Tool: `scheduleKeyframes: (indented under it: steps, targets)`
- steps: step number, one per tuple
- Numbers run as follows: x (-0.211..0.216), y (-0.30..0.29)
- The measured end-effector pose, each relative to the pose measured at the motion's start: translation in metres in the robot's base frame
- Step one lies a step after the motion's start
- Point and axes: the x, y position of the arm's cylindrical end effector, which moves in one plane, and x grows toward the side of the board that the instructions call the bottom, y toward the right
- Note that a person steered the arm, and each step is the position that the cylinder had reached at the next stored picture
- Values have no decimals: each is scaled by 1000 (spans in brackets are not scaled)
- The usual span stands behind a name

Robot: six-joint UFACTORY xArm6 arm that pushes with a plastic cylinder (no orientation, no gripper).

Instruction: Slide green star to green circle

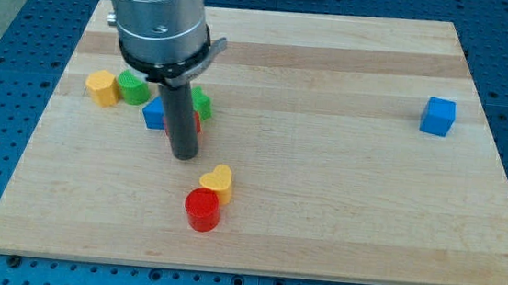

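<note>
Tip (182, 156) of the dark rod is seen resting on the board (322, 213), just near of a tight cluster at far left; nothing can be held, since no jaws exist, only a bare rod end. The rod itself hides part of the cluster.

Progress: the green star (202, 104) is judged to be the green piece peeking out right of the rod, its shape mostly hidden, so star points cannot be confirmed. The green circle (132, 87) is seen further left, touching or nearly touching a yellow hexagonal block (102, 87). Between the two greens a blue block (154, 113) is lodged, and a sliver of a red block (196, 125) shows by the rod. Star and circle are near but not touching, so the task is judged unfinished: a leftward push is left, with the blue block in the way.

Elsewhere: a yellow heart (218, 183) and a red cylinder (202, 209) are touching, near of the tip; a blue cube (438, 116) sits well apart at right.
</note>
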Motion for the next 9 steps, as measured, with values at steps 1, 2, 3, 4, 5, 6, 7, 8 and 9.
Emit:
scheduleKeyframes:
  steps: [1, 2, 3, 4, 5, 6, 7, 8, 9]
  targets:
    - [0, -14]
    - [4, -33]
    - [5, -59]
    - [-24, -75]
    - [-51, -76]
    - [-63, -76]
    - [-64, -62]
    - [-64, -33]
    - [-58, -2]
